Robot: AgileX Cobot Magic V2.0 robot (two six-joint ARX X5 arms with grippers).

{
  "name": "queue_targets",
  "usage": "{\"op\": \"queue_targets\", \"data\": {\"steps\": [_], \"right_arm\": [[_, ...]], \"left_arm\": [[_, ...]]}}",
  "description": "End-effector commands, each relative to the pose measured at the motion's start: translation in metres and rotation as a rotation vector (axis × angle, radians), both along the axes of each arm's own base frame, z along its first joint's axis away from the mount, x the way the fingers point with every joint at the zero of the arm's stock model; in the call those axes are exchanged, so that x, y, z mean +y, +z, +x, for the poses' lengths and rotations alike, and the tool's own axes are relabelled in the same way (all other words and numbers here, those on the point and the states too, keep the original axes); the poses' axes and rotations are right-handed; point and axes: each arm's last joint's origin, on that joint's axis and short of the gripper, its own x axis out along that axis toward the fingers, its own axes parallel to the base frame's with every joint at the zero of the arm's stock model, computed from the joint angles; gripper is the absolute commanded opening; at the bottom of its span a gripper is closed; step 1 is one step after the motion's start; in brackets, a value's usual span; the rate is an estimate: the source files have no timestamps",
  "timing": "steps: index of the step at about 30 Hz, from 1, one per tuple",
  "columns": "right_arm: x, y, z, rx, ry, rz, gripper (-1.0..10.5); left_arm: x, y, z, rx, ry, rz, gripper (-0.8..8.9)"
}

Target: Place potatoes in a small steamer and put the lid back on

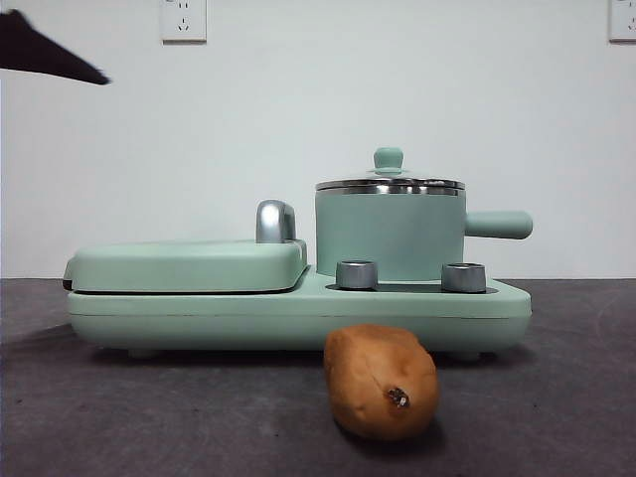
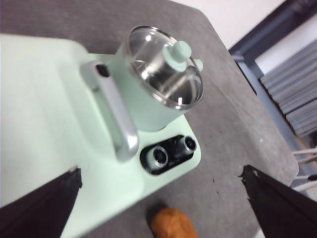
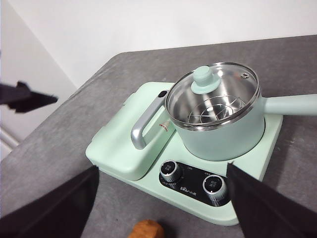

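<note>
The orange-brown potato [image 1: 383, 383] lies on the grey table in front of the appliance, its dark spot facing the front camera; it also shows as potato [image 2: 171, 224] and potato [image 3: 146, 230]. The mint-green small steamer [image 1: 390, 237] stands on the right half of the base with its lid [image 1: 390, 185] on, the mint knob upright. From above, the lid [image 3: 233, 89] is clear glass over a steel rack. My left gripper [image 2: 159, 171] hovers open and empty above the base, near the griddle side. My right gripper [image 3: 162, 169] hangs open and empty above the front of the appliance.
The flat mint griddle cover [image 1: 189, 264] with its chrome handle [image 1: 275, 221] fills the base's left half. Two steel dials [image 1: 357, 274] sit on the front ledge. The steamer's side handle [image 1: 497, 225] sticks out to the right. A black arm tip [image 1: 50, 52] shows at the top left.
</note>
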Motion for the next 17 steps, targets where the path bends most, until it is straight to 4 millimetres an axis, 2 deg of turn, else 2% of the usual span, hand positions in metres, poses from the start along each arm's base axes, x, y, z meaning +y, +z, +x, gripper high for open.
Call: {"op": "queue_targets", "data": {"steps": [1, 6, 10, 14, 17], "right_arm": [[0.0, 0.005, 0.0, -0.025, -0.001, -0.009, 4.1], [0.0, 0.005, 0.0, -0.024, -0.001, -0.009, 4.1], [0.0, 0.005, 0.0, -0.025, -0.001, -0.008, 4.1], [0.0, 0.005, 0.002, -0.026, -0.001, -0.008, 4.1], [0.0, 0.006, 0.004, -0.032, -0.001, -0.007, 4.1]], "left_arm": [[-0.015, 0.014, 0.023, -0.058, -0.031, 0.044, 5.3], [-0.053, 0.029, 0.064, -0.08, -0.083, 0.129, 5.29], [-0.093, 0.037, 0.093, -0.127, -0.116, 0.212, 5.23], [-0.13, 0.037, 0.115, -0.156, -0.123, 0.266, 4.62], [-0.155, 0.035, 0.129, -0.17, -0.161, 0.26, 4.62]]}}
